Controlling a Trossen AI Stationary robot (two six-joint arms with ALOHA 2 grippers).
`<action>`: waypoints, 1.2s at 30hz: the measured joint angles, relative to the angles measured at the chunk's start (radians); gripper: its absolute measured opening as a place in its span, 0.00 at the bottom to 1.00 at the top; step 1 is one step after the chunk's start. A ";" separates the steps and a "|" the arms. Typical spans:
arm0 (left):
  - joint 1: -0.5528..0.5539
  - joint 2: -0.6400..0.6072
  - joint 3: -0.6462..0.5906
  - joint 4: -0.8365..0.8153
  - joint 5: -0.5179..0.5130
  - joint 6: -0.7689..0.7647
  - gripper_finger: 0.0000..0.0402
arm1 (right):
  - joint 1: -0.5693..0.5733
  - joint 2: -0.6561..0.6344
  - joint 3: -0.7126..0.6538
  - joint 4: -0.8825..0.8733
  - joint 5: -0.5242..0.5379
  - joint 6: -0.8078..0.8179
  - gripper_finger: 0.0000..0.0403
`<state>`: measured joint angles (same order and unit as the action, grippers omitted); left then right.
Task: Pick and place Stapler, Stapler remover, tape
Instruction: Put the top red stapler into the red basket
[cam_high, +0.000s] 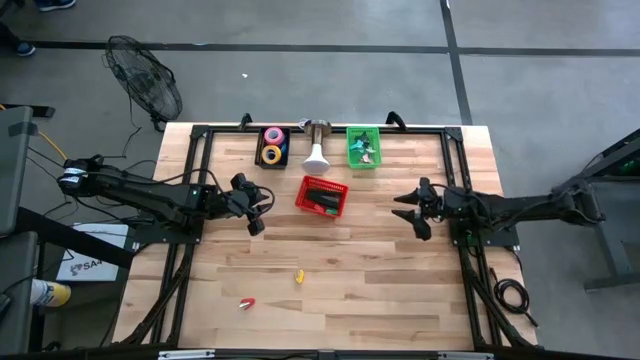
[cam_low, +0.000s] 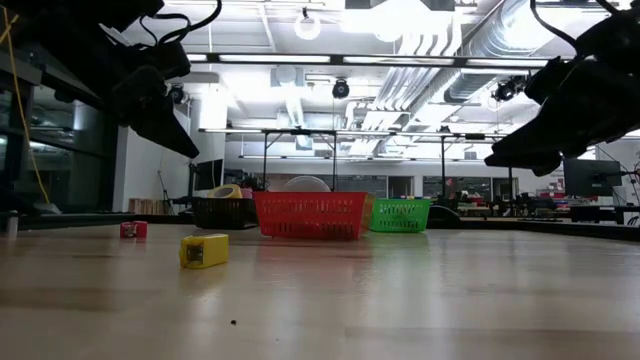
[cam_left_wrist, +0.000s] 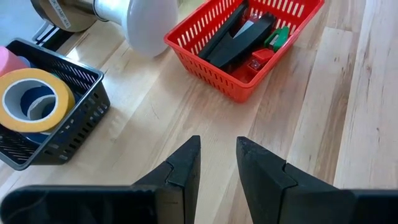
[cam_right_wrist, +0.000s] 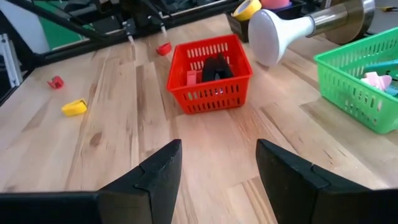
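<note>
You have both grippers, left (cam_left_wrist: 217, 163) and right (cam_right_wrist: 217, 165), parted and empty; the right wrist view shows the red piece (cam_right_wrist: 163, 48) behind the red basket (cam_right_wrist: 211, 93).

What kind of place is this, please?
Probably a robotics lab or workshop inside a large industrial hall. A wooden table stands on a bare concrete floor, and the low view shows exposed ducts and strip lights overhead, with more workbenches behind.
</note>
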<state>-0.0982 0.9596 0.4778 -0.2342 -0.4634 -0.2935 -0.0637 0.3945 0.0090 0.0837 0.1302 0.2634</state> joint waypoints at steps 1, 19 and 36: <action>0.000 0.000 0.000 0.000 0.000 0.000 0.25 | -0.009 -0.005 0.000 -0.004 -0.016 -0.007 0.49; 0.003 0.000 0.002 -0.151 0.009 0.022 0.25 | -0.063 -0.010 0.000 -0.043 -0.033 -0.009 0.49; 0.205 0.000 0.047 -0.193 0.377 0.097 0.25 | -0.063 -0.010 0.000 -0.039 -0.033 -0.010 0.49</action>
<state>0.1064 0.9596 0.5247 -0.4268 -0.0865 -0.1970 -0.1265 0.3847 0.0086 0.0448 0.0975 0.2535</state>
